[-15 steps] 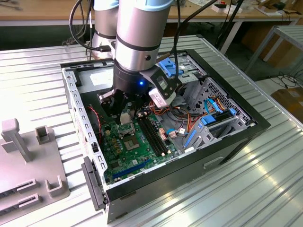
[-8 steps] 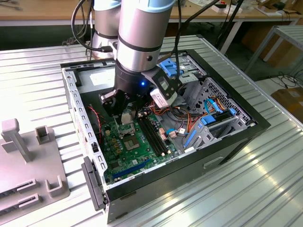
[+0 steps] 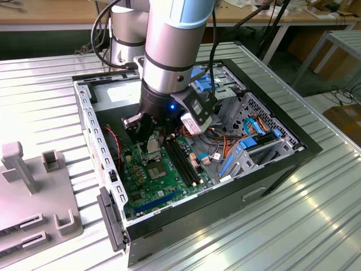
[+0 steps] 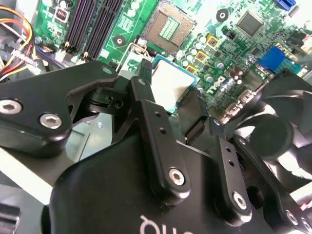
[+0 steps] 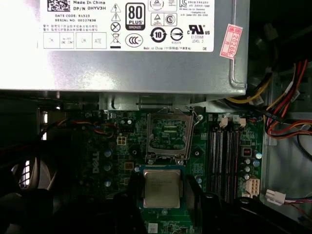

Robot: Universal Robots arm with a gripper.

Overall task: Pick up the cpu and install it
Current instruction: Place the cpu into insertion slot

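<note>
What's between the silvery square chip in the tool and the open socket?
In the first wrist view, only a narrow strip of green circuit board separates the silvery-grey square cpu from the square metal-framed socket.

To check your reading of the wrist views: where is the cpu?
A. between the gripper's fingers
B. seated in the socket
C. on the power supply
A: the first wrist view shows the cpu held in the gripper, while the socket stands empty.

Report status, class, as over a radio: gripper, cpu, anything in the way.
Gripper jaws shut on the cpu. Held above the green board, not in the socket. Socket open; nothing seen blocking it.
</note>
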